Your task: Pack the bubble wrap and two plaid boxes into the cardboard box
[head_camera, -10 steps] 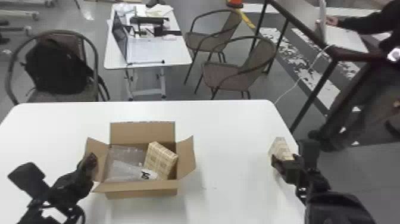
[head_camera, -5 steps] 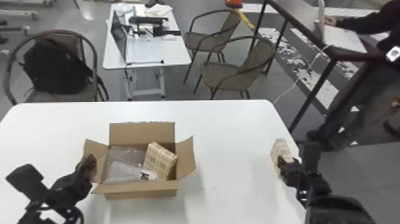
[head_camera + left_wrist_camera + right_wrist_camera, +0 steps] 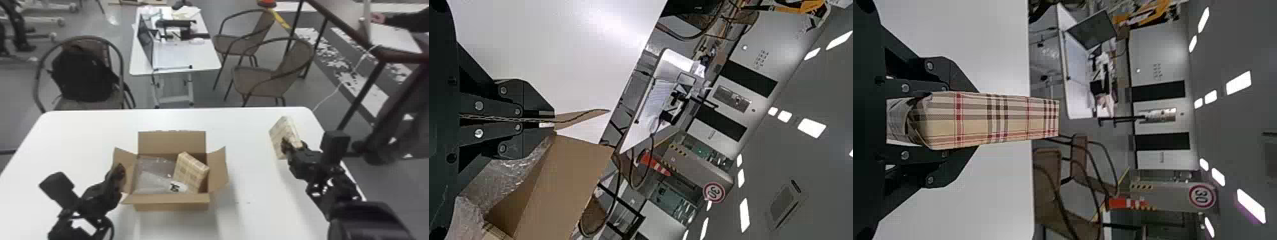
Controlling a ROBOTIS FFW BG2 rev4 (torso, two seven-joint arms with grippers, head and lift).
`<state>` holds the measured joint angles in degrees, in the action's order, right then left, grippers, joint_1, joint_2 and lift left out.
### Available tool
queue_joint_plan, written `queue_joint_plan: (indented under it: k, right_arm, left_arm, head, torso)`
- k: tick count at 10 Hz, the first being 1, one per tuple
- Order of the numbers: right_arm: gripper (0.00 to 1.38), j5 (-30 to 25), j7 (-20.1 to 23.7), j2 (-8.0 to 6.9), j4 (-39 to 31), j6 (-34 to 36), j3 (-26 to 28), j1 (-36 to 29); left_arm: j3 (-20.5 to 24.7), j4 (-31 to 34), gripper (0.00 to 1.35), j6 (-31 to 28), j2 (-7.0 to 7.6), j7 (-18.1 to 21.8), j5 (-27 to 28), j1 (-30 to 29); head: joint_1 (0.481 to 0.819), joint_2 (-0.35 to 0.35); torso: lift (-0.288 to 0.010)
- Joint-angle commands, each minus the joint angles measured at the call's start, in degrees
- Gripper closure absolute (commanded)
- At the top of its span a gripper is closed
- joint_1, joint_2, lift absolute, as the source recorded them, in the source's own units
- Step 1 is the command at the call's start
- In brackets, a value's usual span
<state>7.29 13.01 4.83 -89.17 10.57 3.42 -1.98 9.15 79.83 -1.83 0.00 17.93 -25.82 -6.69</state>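
The right gripper (image 3: 978,120) grasps a beige plaid-wrapped box (image 3: 1018,117), at two o'clock from the open brown cardboard box (image 3: 172,206). Coming in low, it could snag the three-o'clock flap (image 3: 219,170); the tilted second plaid box (image 3: 191,170), beside clear bubble wrap (image 3: 151,180), may block it. The left gripper (image 3: 554,120), clenched on the nine-o'clock flap (image 3: 581,116), could drag everything if it pulls.

Black arms (image 3: 367,220) bear boxy housings (image 3: 335,147) and angular plates (image 3: 533,100) with silver screws (image 3: 478,133).

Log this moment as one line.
left gripper: shut on flap | right gripper: holding plaid box | cardboard box: bubble wrap, other plaid box inside
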Motion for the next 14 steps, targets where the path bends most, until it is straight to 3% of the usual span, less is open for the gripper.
queue_joint_plan:
  k: [1, 2, 3, 6, 8, 10, 13, 14]
  right_arm:
    - [1.04, 4.66, 0.26, 0.09, -5.92, -0.55, -6.50, 0.13]
    - [1.04, 7.74, 2.02, 0.53, -7.33, -0.37, -10.80, 1.19]
    - [1.04, 10.81, 4.39, 1.06, -8.12, 2.09, -14.23, 2.59]
    - [1.04, 16.97, 13.53, 1.23, -6.98, 19.67, -19.15, 7.52]
    - [1.04, 14.15, 16.35, 1.23, -5.84, 28.98, -20.30, 9.10]
    - [1.01, 13.54, 20.12, 1.06, 0.76, 33.29, -21.79, 10.94]
    - [0.44, 8.00, 21.71, 0.88, 0.58, 35.58, -22.41, 11.30]
    - [0.32, 7.65, 21.71, 0.88, 0.40, 35.14, -22.05, 11.12]
  left_arm:
    - [-0.28, -0.46, 1.21, 0.07, -0.15, 0.00, 0.16, 0.54]
    - [-0.45, -0.90, 1.21, 0.16, -0.15, 0.00, 0.07, 0.89]
    - [-0.72, -1.52, 1.21, 0.16, -0.15, 0.00, 0.16, 1.51]
    - [-1.51, -2.75, 1.21, 0.51, -0.15, 0.09, 0.07, 2.92]
    - [-1.77, -2.92, 1.21, 0.60, -0.15, 0.09, -0.19, 3.18]
    - [-2.65, -2.92, 1.21, 0.77, -0.15, 0.09, -1.07, 3.18]
    - [-2.91, -2.92, 1.21, 1.04, -0.15, 0.18, -1.69, 3.35]
    - [-3.09, -2.92, 1.21, 1.21, -0.15, 0.18, -2.22, 3.18]
  head:
    - [0.695, -0.013]
    - [0.695, 0.058]
    - [0.695, 0.086]
    - [0.695, 0.227]
    - [0.695, 0.267]
    - [0.695, 0.280]
    - [0.695, 0.286]
    - [0.695, 0.282]
  torso:
    - [-0.014]
    - [-0.014]
    - [-0.014]
    - [-0.014]
    - [-0.014]
    - [-0.014]
    - [-0.014]
    - [-0.014]
